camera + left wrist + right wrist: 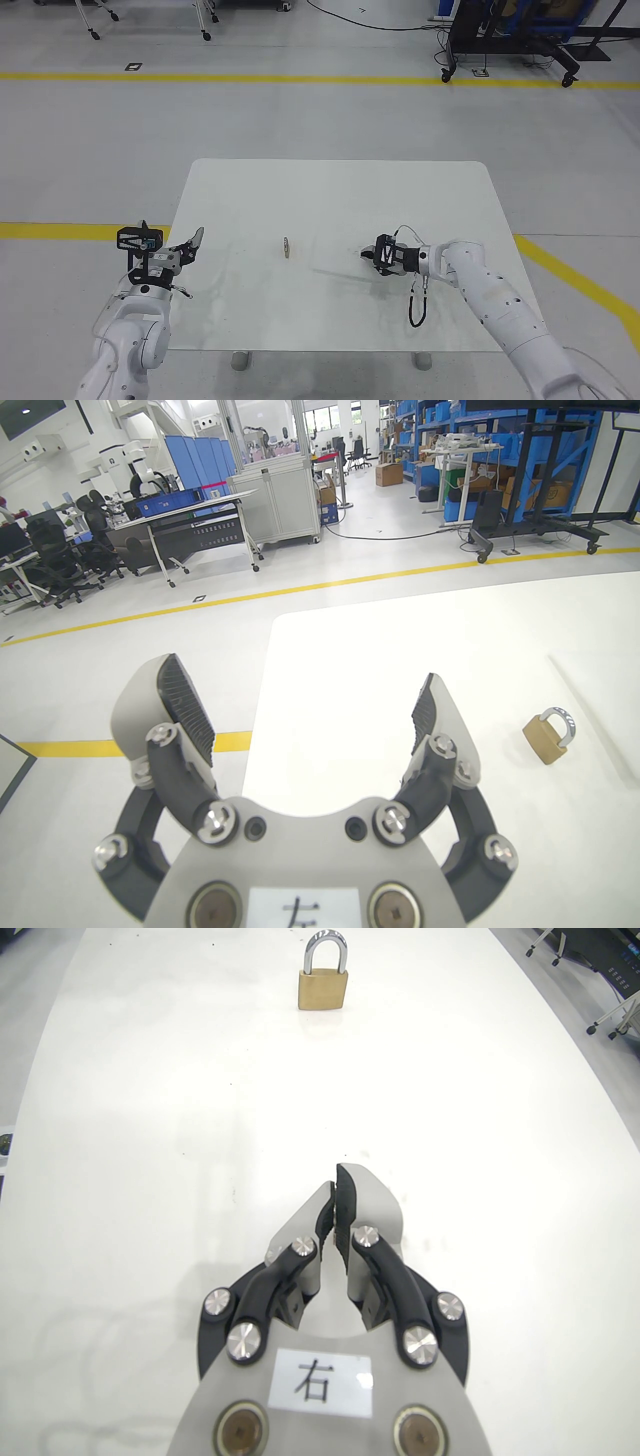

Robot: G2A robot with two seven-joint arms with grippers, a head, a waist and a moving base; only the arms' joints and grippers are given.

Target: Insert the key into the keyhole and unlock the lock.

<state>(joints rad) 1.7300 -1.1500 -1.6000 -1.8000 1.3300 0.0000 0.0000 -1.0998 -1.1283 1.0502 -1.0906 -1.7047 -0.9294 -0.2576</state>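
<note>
Padlock (322, 989): loose at mid-worktop (340, 190), between the spread left gripper (310, 710) and the right gripper (334, 1185), which is pressed together with no key discernible; risk: unheld, it probably slides or topples under an insertion push.

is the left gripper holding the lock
No, the left gripper is open and empty, and the lock sits apart from it on the table.
</note>
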